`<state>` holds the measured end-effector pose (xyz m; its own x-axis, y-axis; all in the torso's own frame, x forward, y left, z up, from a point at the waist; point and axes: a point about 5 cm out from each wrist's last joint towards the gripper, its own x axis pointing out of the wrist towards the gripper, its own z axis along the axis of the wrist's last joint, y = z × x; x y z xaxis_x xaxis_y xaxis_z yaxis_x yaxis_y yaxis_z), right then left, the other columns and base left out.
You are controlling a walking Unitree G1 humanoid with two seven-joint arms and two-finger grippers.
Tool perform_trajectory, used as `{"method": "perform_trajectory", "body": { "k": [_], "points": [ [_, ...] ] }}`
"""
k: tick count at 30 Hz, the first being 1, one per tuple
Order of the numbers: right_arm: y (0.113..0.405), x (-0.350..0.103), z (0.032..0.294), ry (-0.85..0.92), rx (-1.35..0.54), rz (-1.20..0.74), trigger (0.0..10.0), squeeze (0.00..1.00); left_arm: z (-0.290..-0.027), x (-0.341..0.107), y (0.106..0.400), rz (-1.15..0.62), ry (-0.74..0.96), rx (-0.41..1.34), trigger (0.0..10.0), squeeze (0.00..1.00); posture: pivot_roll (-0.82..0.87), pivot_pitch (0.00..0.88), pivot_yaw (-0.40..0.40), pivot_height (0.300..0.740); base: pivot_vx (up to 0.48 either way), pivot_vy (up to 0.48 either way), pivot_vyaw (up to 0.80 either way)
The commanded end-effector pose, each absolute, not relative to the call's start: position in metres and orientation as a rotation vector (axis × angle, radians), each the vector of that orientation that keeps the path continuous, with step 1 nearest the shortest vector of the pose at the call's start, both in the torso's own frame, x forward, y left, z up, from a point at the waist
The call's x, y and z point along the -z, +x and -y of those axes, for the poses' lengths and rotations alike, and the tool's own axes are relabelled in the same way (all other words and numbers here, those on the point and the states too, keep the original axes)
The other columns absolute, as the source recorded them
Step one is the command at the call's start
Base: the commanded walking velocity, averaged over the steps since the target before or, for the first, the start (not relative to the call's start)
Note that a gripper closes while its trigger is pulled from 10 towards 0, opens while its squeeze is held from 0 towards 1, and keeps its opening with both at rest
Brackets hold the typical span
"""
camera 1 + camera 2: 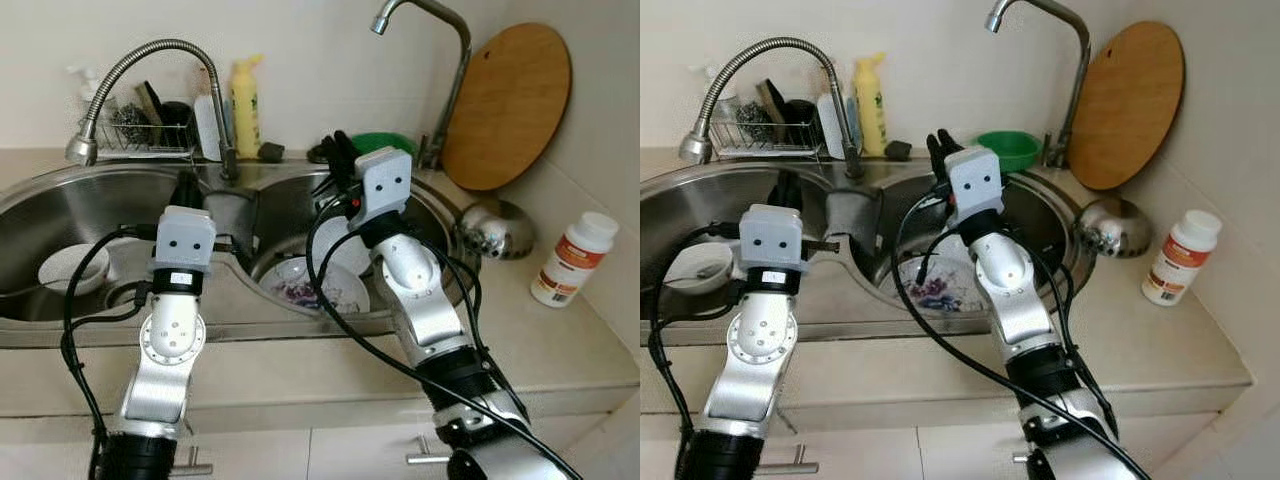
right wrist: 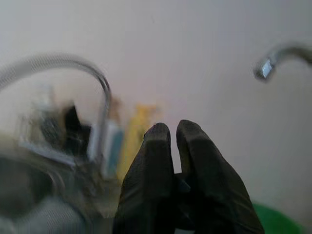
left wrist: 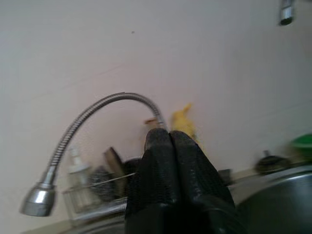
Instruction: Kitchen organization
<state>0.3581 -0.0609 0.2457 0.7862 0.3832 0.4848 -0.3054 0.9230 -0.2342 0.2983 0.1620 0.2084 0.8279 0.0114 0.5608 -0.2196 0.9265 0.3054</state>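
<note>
A double steel sink (image 1: 60,205) spans the middle of the frame. In its left basin sits a white bowl (image 1: 72,268); the right basin holds a stained plate (image 1: 315,285). Both silver arms reach up from the bottom edge. A round wooden board (image 1: 508,105) leans at upper right, with a white bottle (image 1: 574,258) at right.

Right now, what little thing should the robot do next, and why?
Probably lower the right tool into the right sink basin toward the dirty plate. Both tools look empty, raised above the sinks; only the left tool is shut. The plate lies just below the right arm.
</note>
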Motion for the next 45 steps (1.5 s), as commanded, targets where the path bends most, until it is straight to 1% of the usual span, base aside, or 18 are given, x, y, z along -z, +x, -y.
{"method": "perform_trajectory", "body": {
  "k": [1,2,3,6,12,16,17,18,27,33,34,38,45],
  "points": [
    [0.364,-0.245,0.058,-0.195,-0.366,0.518,10.0,0.00,-0.162,-0.211,0.298,0.594,0.384,-0.125,10.0,0.00,-0.02,0.000,-0.029,0.740,0.000,0.000,0.00],
    [0.372,-0.237,0.058,-0.240,-0.358,0.455,10.0,0.00,-0.162,-0.210,0.298,0.592,0.384,-0.122,10.0,0.00,-0.01,0.000,-0.031,0.740,0.000,0.000,0.00],
    [0.372,-0.237,0.058,-0.240,-0.358,0.455,10.0,0.00,-0.162,-0.210,0.298,0.592,0.384,-0.122,10.0,0.00,-0.01,0.000,-0.031,0.740,0.000,0.000,0.00],
    [0.384,-0.228,0.063,-0.281,-0.324,0.360,10.0,0.00,-0.161,-0.209,0.298,0.587,0.385,-0.120,10.0,0.00,-0.01,0.000,-0.035,0.740,0.000,0.000,0.00],
    [0.391,-0.204,0.063,-0.307,-0.336,0.188,10.0,0.00,-0.161,-0.207,0.298,0.578,0.387,-0.120,10.0,0.00,0.00,0.000,-0.040,0.740,0.000,0.000,0.00],
    [0.391,-0.187,0.063,-0.343,-0.338,0.120,10.0,0.00,-0.161,-0.205,0.298,0.570,0.388,-0.119,10.0,0.00,0.00,0.000,-0.041,0.740,0.000,0.000,0.00],
    [0.392,-0.184,0.065,-0.327,-0.326,0.108,10.0,0.00,-0.161,-0.204,0.298,0.566,0.388,-0.119,10.0,0.00,0.00,0.000,-0.041,0.740,0.000,0.000,0.00],
    [0.392,-0.184,0.065,-0.316,-0.327,0.109,10.0,1.00,-0.161,-0.204,0.298,0.566,0.388,-0.119,10.0,0.00,0.00,0.000,-0.038,0.740,0.000,0.000,0.00],
    [0.393,-0.192,0.069,-0.241,-0.306,0.162,10.0,1.00,-0.161,-0.202,0.298,0.556,0.391,-0.111,10.0,0.00,-0.01,0.000,-0.029,0.740,0.000,0.000,0.00],
    [0.392,-0.222,0.077,-0.084,-0.254,0.300,10.0,1.00,-0.160,-0.202,0.299,0.557,0.392,-0.102,10.0,0.00,-0.01,0.000,-0.023,0.740,0.000,0.000,0.00],
    [0.392,-0.222,0.077,-0.084,-0.254,0.300,10.0,1.00,-0.160,-0.202,0.299,0.557,0.392,-0.102,10.0,0.00,-0.01,0.000,-0.023,0.740,0.000,0.000,0.00],
    [0.389,-0.244,0.083,0.033,-0.238,0.378,10.0,1.00,-0.159,-0.200,0.299,0.553,0.394,-0.095,10.0,0.00,-0.01,0.000,-0.023,0.740,0.000,0.000,0.00],
    [0.384,-0.246,0.089,0.066,-0.209,0.393,10.0,1.00,-0.158,-0.199,0.298,0.550,0.388,-0.091,10.0,0.00,-0.01,0.000,-0.025,0.740,0.000,0.000,0.00]
  ]
}}
